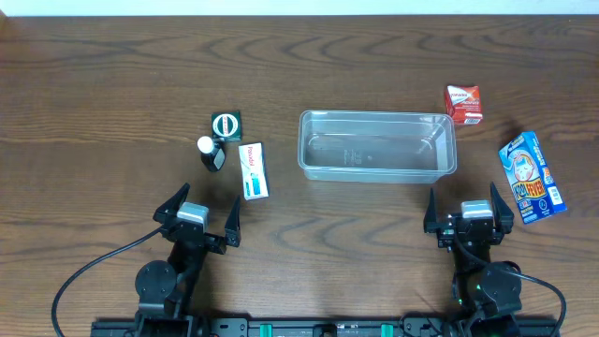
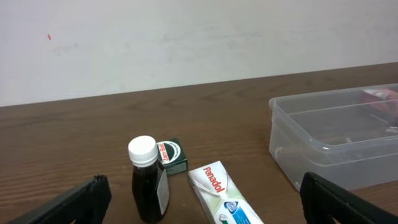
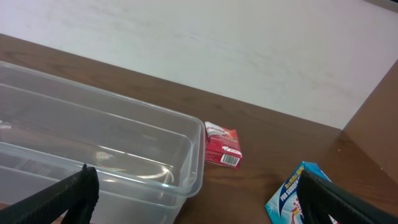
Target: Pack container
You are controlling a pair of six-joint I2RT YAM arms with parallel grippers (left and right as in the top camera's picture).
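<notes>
The clear plastic container (image 1: 376, 145) lies in the middle of the table, with nothing in it; it also shows in the left wrist view (image 2: 336, 134) and the right wrist view (image 3: 93, 143). A dark bottle with a white cap (image 1: 211, 153) (image 2: 148, 180), a small green box (image 1: 226, 124) (image 2: 172, 155) and a white Panadol box (image 1: 253, 170) (image 2: 221, 193) lie left of it. A red box (image 1: 463, 103) (image 3: 222, 145) and a blue box (image 1: 532, 176) (image 3: 292, 196) lie to its right. My left gripper (image 1: 198, 217) (image 2: 199, 211) and right gripper (image 1: 468, 213) (image 3: 199, 205) are open and hold nothing, near the front edge.
The wood table (image 1: 112, 84) runs to a white wall at the back. Black cables (image 1: 84, 271) trail from the grippers at the front.
</notes>
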